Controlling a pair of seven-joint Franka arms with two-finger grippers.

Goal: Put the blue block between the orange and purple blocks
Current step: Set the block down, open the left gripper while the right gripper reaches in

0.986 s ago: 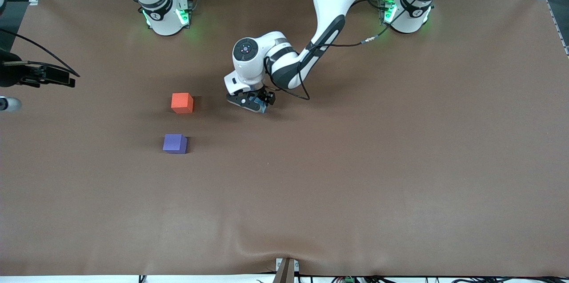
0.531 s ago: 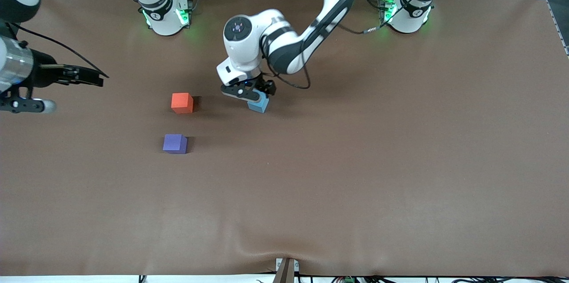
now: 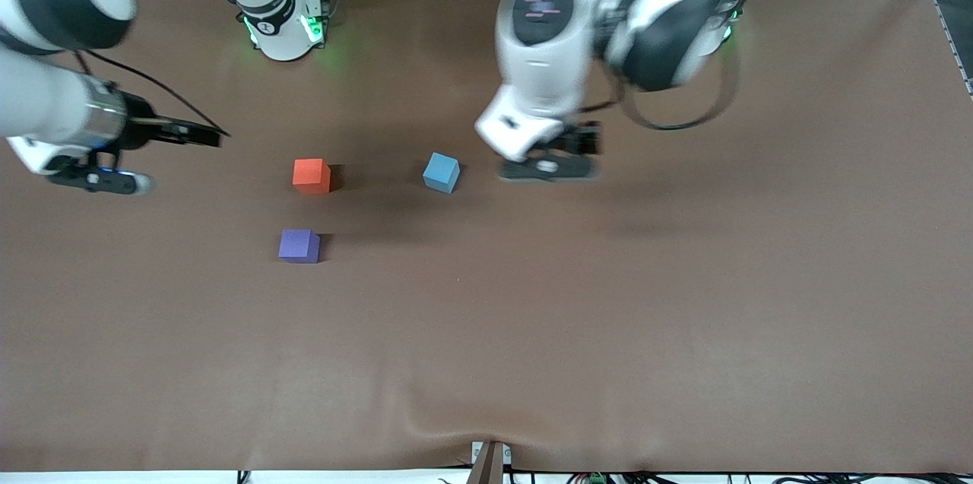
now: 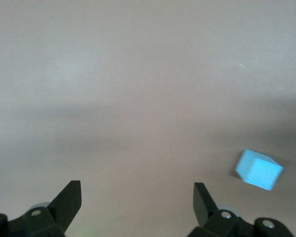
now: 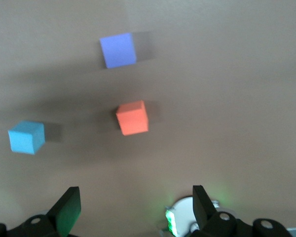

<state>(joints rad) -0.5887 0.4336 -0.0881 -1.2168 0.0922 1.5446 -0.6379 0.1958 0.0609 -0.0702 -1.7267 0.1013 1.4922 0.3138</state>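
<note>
Though we looked for labels or writing, we could read none. On the brown table (image 3: pixel 578 332) the blue block (image 3: pixel 441 172) sat free at three o'clock from the orange block (image 3: pixel 312 175); the purple block (image 3: pixel 299 246) lay at six o'clock from the orange. The left gripper (image 4: pixel 137 197) hung spread and empty over bare table beside the blue block. The right gripper (image 5: pixel 136 203) hovered likewise, spread and empty, over the right arm's side of the table.

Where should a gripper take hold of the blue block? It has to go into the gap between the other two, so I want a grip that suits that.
Judging by its pose, from straight above, fingers on two opposite side faces. The blue block sits flat on the table, turned slightly askew, with clear space all round. The open left gripper hangs beside it.
</note>
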